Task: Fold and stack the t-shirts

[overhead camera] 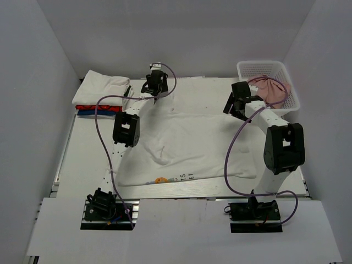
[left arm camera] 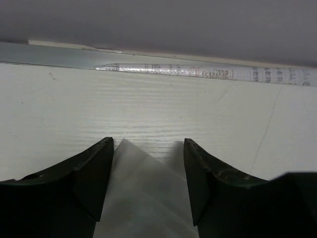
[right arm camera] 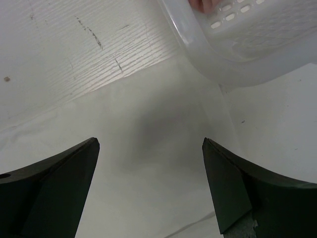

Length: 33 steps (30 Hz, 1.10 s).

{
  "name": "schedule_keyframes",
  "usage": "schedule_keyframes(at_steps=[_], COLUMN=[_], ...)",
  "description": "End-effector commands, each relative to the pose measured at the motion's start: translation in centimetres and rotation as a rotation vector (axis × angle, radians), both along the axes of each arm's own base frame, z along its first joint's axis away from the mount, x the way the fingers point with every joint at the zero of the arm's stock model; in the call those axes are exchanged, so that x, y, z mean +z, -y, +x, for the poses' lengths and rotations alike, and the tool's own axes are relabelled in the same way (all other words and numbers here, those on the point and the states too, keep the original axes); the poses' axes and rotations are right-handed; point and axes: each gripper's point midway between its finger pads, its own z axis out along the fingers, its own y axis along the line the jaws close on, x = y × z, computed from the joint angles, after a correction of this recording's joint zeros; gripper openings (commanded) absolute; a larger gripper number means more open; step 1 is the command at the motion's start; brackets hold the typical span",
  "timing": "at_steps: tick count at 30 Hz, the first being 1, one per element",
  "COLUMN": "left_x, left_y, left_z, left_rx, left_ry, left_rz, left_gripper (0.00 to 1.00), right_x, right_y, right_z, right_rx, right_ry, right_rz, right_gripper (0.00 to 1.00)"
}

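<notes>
blocked: basket (overhead camera: 263, 63) far-right; folded stack (overhead camera: 102, 91) far-left | free: table (overhead camera: 88, 154) left strip

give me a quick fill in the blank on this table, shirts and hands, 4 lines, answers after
1. The basket in the far right corner holds a ____ cloth.
2. In the folded stack at far left, the red shirt lies on a ____ one.
3. A corner of the spread ____ t-shirt lies between the fingers of the left hand.
4. The right hand hovers beside the basket with its jaws ____.

Missing words: pink; blue; white; open
</notes>
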Motion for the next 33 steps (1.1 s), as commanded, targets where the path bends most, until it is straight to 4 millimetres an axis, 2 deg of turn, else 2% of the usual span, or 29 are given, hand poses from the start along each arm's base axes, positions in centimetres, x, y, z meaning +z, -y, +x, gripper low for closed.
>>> schedule_keyframes(at_steps=[1, 6, 9, 10, 12, 13, 15, 16, 17, 18, 19, 20, 21, 23, 24, 25, 26, 27, 29, 31, 33], left_x=[-0.8, -2.8, -3.0, -3.0, -3.7, -3.0, -3.2, -2.6, -0.7, -0.7, 0.2, 0.3, 2.9, 4.4, 5.0, 6.7, 6.1, 6.4, 6.7, 6.4, 7.5], left_y=[-1.6, -3.5, -3.6, -3.6, -2.6, -3.4, -3.3, -4.0, -3.9, -3.9, -4.1, -4.4, -4.3, -4.3, -4.3, -4.2, -4.3, -4.2, -4.3, -4.2, -3.9], left_z=[-1.3, -3.2, -3.5, -3.5, -3.5, -3.2, -3.3, -3.1, -2.9, -3.0, -3.0, -3.3, -3.1, -3.0, -3.0, -2.7, -3.1, -3.1, -3.2, -3.3, -3.5], left_rx=[0.026, 0.067, 0.067, 0.067, -0.006, 0.006, 0.026, 0.053, 0.055, 0.061, 0.071, 0.079, 0.08, 0.082, 0.083, 0.084, 0.08, 0.067, 0.063, 0.048, 0.035], left_ry=[-0.071, -0.187, -0.196, -0.196, -0.185, -0.176, -0.183, -0.171, -0.138, -0.122, -0.101, -0.1, -0.057, -0.015, -0.003, 0.038, 0.031, 0.041, 0.055, 0.059, 0.081], left_rz=[0.099, 0.195, 0.198, 0.198, 0.185, 0.18, 0.148, 0.138, 0.126, 0.111, 0.11, 0.114, 0.099, 0.084, 0.079, 0.065, 0.077, 0.08, 0.086, 0.088, 0.074], left_gripper=[0.66, 0.49, 0.27, 0.23, 0.23, 0.17, 0.0, 0.0, 0.0, 0.0, 0.0, 0.0, 0.0, 0.0, 0.0, 0.0, 0.0, 0.0, 0.0, 0.0, 0.0], right_x=[-0.2, -1.0, -1.2, -1.2, -1.3, -1.3, -1.4, -1.5, -1.8, -1.4, -1.7, -2.1, -2.3, -1.9, -2.3, -2.4, -2.2, -3.1, -3.0, -3.8, -4.7], right_y=[0.8, 0.7, 0.5, 0.5, 0.4, 0.4, 0.9, 0.9, 0.8, 0.8, 0.5, 0.4, 0.5, -0.2, -0.3, -0.5, -0.6, -0.6, -0.7, -0.5, -0.1], right_z=[0.3, 0.1, 0.1, 0.2, 0.5, 0.5, 0.5, 0.7, 0.7, 1.2, 1.4, 1.4, 1.6, 2.6, 3.1, 3.5, 3.9, 3.8, 4.6, 4.8, 4.7], right_rx=[-0.013, 0.004, 0.013, 0.015, 0.017, 0.012, -0.038, -0.059, -0.077, -0.088, -0.096, -0.13, -0.139, -0.162, -0.165, -0.173, -0.188, -0.195, -0.221, -0.234, -0.259], right_ry=[0.006, -0.008, -0.015, -0.013, -0.009, -0.014, -0.03, -0.028, -0.034, -0.022, -0.023, -0.036, -0.037, -0.003, 0.004, 0.016, 0.029, 0.005, 0.016, -0.005, -0.024], right_rz=[-0.048, -0.051, -0.053, -0.049, -0.05, -0.049, -0.057, -0.05, -0.045, -0.035, -0.022, -0.003, -0.001, 0.032, 0.04, 0.057, 0.07, 0.066, 0.061, 0.043, 0.023], right_gripper=[0.9, 0.9, 0.9, 0.9, 0.9, 0.9, 0.9, 0.9, 0.9, 0.9, 0.9, 0.9, 0.9, 0.9, 0.9, 0.9, 0.9, 0.9, 0.89, 0.89, 0.88])
